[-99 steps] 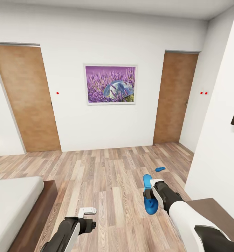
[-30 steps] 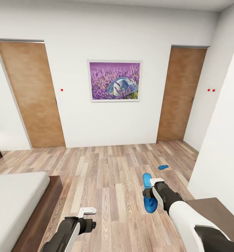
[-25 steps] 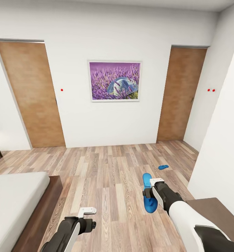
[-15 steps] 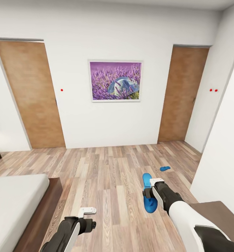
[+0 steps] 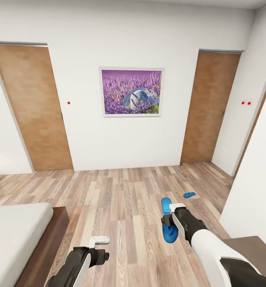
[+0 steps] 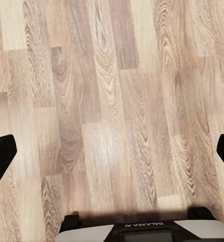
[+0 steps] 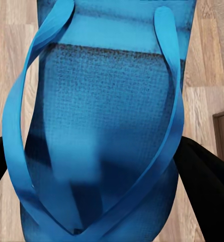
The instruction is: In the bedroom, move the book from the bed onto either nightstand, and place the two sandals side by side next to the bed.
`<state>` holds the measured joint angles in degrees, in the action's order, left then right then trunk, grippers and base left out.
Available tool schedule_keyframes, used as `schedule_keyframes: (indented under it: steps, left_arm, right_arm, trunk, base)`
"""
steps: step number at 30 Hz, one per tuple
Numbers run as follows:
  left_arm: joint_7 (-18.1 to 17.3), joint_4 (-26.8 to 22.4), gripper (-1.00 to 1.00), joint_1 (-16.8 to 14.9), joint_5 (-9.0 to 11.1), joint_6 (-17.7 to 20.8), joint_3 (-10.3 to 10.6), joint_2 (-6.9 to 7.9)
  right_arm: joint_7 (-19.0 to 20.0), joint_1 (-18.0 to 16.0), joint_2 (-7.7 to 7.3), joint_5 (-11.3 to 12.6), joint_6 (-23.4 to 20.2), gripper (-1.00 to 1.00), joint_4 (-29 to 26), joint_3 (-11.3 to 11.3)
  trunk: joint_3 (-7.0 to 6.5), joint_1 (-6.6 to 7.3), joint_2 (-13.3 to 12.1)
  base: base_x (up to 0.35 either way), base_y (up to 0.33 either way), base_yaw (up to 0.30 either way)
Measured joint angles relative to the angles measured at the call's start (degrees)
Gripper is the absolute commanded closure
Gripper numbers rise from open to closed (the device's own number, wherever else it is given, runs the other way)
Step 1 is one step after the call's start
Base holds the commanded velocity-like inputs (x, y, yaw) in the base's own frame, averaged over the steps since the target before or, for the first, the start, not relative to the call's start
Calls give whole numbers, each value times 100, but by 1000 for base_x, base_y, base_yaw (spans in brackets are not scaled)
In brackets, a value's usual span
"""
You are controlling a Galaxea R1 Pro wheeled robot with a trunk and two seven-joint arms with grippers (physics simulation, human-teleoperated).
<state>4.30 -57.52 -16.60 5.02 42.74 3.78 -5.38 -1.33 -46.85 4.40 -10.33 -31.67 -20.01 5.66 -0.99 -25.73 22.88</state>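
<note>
Clearly the right gripper [image 5: 169, 219] is clenching a sandal [image 5: 167, 220] by its sole edges; light, floppy rubber, probably sagging. Left gripper [image 5: 102, 248] is hanging released.

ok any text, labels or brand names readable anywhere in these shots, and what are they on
"GALAXEA" then a letter that looks like "N": on the left gripper's dark housing, upside down near the bottom edge in the left wrist view.
Blue sandal held in the right gripper: no lettering visible.
Framed lavender picture, the doors and the red wall dots: no readable text.
</note>
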Motion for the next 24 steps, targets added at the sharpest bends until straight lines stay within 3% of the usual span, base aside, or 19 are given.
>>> schedule_keyframes:
  steps: [14,24]
  left_arm:
    - [8,8,-100,0,-1,-85,0,0]
    - [8,31,-100,-1,9,-88,1,-1]
  right_arm:
    - [-1,1,-5,5,0,100,3,2]
    - [0,2,-9,8,-1,100,2,1]
  trunk:
    - [0,1,0]
    - [0,1,0]
  base:
    - [326,0,-8]
    - [338,0,-175]
